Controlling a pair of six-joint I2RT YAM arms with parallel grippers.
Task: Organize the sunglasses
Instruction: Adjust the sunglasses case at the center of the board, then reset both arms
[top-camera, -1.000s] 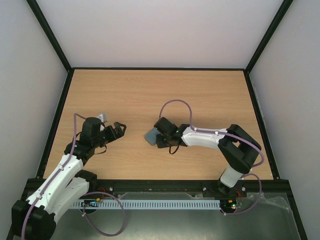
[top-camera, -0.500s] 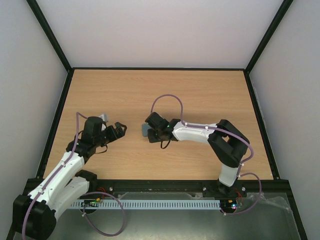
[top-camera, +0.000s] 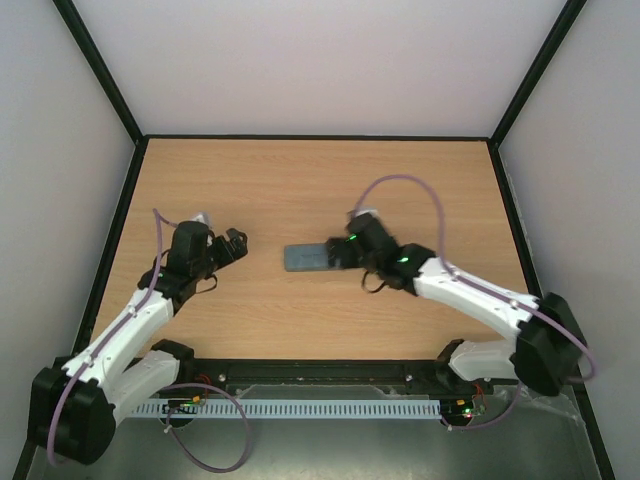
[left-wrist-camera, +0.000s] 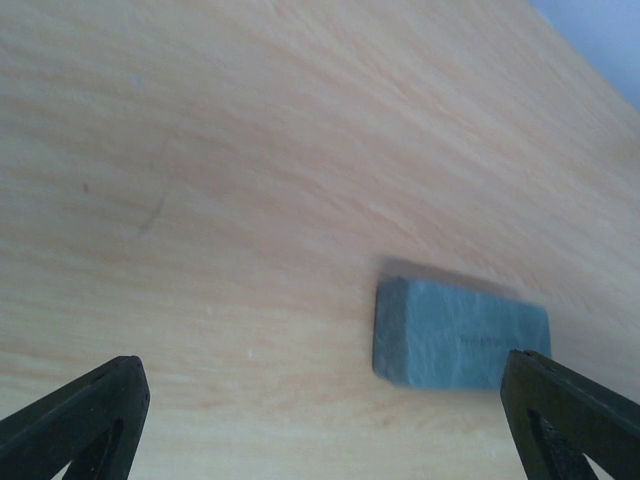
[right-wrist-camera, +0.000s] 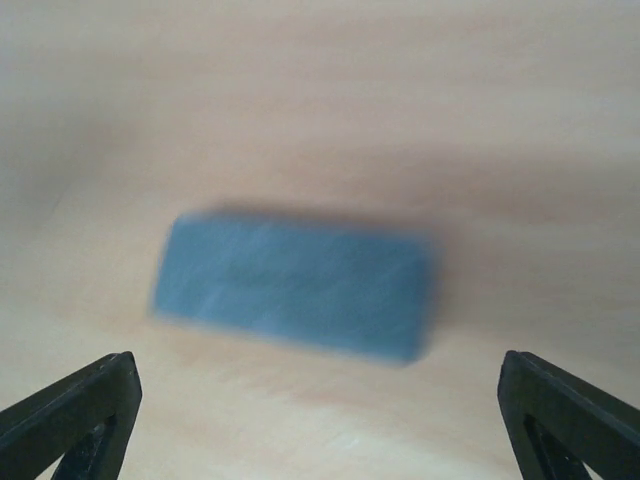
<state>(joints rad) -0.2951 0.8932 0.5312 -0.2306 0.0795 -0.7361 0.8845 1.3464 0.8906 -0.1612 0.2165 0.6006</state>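
Observation:
No sunglasses show in any view. A blue-grey oblong case (top-camera: 305, 257) lies closed and flat on the wooden table (top-camera: 300, 180), near its middle. My right gripper (top-camera: 338, 252) hovers just right of the case, open and empty; in its wrist view the case (right-wrist-camera: 295, 285) lies blurred ahead of the spread fingertips (right-wrist-camera: 90, 400). My left gripper (top-camera: 232, 243) is open and empty, a short way left of the case and pointing at it. The left wrist view has the case (left-wrist-camera: 460, 345) ahead, towards the right fingertip (left-wrist-camera: 560, 410).
A black frame rail (top-camera: 120, 240) borders the table at left, right and back, with pale walls behind it. Purple cables (top-camera: 400, 182) loop over both arms. Bare wood (top-camera: 300, 180) stretches behind the case.
The right gripper has opened and let go of the case, which now lies flat on the table. The right arm has swung back to the right. The left arm barely shifted.

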